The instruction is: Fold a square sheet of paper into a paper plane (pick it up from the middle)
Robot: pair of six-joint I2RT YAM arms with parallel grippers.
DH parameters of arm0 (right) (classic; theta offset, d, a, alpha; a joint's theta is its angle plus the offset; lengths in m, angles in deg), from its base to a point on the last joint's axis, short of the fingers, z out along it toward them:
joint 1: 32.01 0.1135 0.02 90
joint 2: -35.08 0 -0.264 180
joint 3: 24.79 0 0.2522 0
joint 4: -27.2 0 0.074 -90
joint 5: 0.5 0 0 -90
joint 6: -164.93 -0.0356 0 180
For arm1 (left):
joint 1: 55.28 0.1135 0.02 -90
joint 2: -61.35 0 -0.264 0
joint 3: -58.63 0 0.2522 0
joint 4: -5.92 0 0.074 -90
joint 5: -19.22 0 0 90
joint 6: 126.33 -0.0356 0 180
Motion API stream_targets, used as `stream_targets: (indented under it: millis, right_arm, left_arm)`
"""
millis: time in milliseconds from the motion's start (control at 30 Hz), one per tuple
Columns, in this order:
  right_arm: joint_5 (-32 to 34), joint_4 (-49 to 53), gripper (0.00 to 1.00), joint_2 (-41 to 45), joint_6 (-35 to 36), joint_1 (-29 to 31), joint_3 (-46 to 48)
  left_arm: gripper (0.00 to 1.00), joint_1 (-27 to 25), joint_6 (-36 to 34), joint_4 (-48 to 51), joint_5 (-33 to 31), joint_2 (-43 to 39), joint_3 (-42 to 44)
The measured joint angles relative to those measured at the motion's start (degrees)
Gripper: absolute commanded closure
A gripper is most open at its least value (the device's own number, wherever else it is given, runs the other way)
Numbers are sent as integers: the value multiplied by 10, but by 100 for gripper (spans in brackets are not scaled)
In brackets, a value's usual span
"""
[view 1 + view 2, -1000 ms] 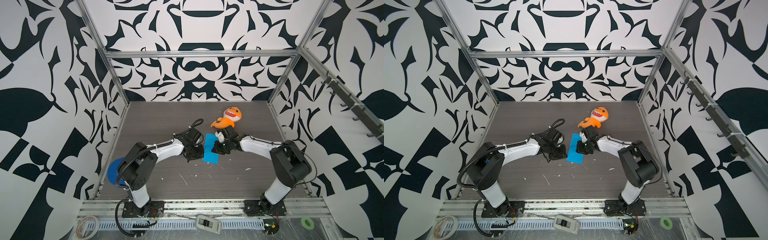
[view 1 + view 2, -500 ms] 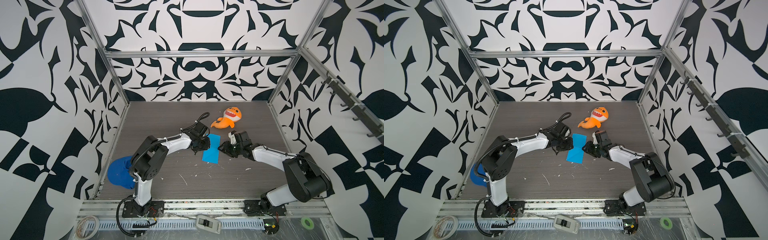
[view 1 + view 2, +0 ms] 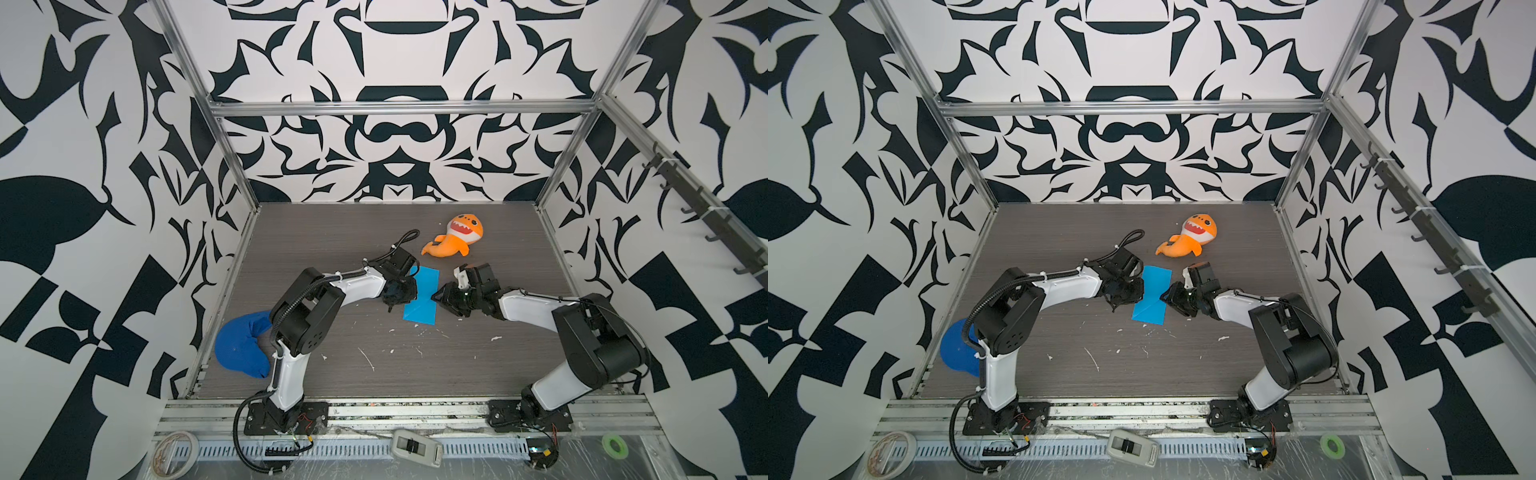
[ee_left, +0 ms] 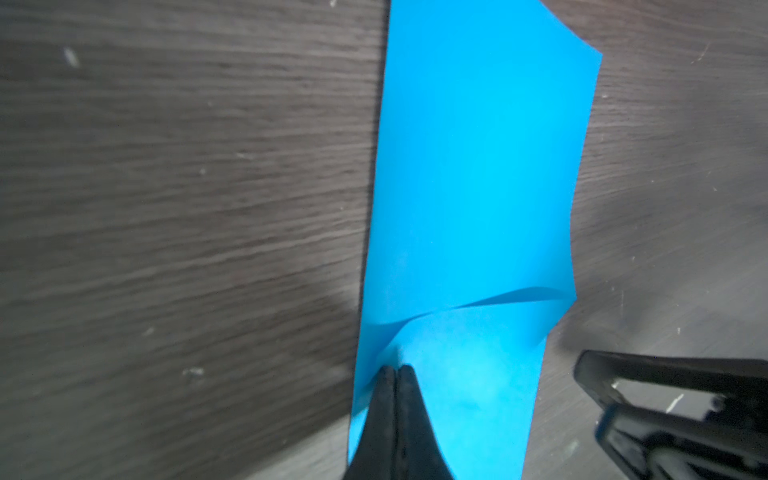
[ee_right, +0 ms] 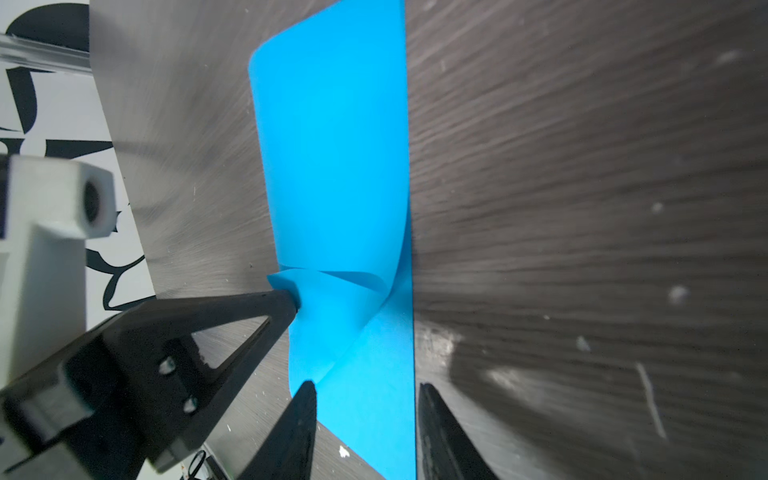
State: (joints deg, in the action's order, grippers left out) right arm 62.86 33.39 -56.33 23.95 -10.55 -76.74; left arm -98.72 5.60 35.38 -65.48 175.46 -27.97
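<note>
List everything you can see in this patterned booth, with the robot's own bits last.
sheet of paper: one, bright blue, folded into a strip, mid-table
shark plush: one, orange, behind the paper
cap: one, dark blue, table's left edge
table: one, dark wood grain
scraps: several, white, scattered on the table's front
pale tape roll: one, whitish, front left
green tape roll: one, green, front right
small box: one, grey, front centre
left arm, right arm: white and black, front rail
left gripper: one, black, shut on the paper's lifted flap
right gripper: one, black, open, beside the paper
</note>
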Motion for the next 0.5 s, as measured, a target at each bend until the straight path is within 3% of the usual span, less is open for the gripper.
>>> stream_targets:
  millis: [233,500]
  right_arm:
    - [-17,-41,65,-38,-28,0,-10]
    - [-8,-52,65,-43,-39,0,-11]
  left_arm:
    - [97,0,1,0,1,1,0]
    - [97,0,2,0,1,1,0]
